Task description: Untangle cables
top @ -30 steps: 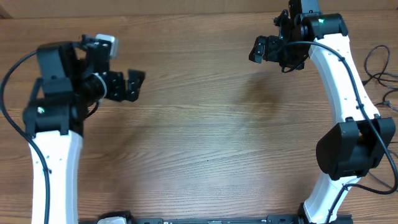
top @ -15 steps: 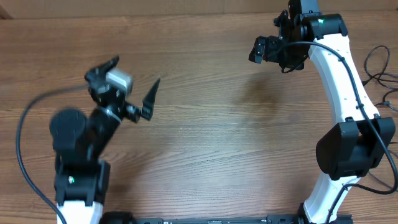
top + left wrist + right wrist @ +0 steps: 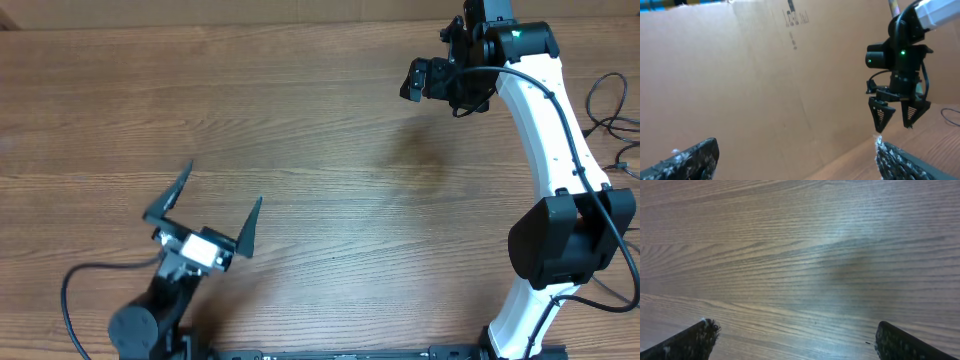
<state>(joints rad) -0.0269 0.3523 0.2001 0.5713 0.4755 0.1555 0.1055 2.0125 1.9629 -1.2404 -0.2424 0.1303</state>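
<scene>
The left gripper shows both fingertips at the lower edge, spread wide. A brown cardboard wall fills the background. At right, the right gripper points down, jaws parted, above the wooden table, green indicator lit.

The thin black bendy cables lie flat at the far right side of the brown wooden worktop, in loose curvy loops that cross over each other. They run off the right side of the overhead view, so only part of them shows, and how badly they are mixed up cannot be told. A short bit with a small end lies just below the loops.
</scene>
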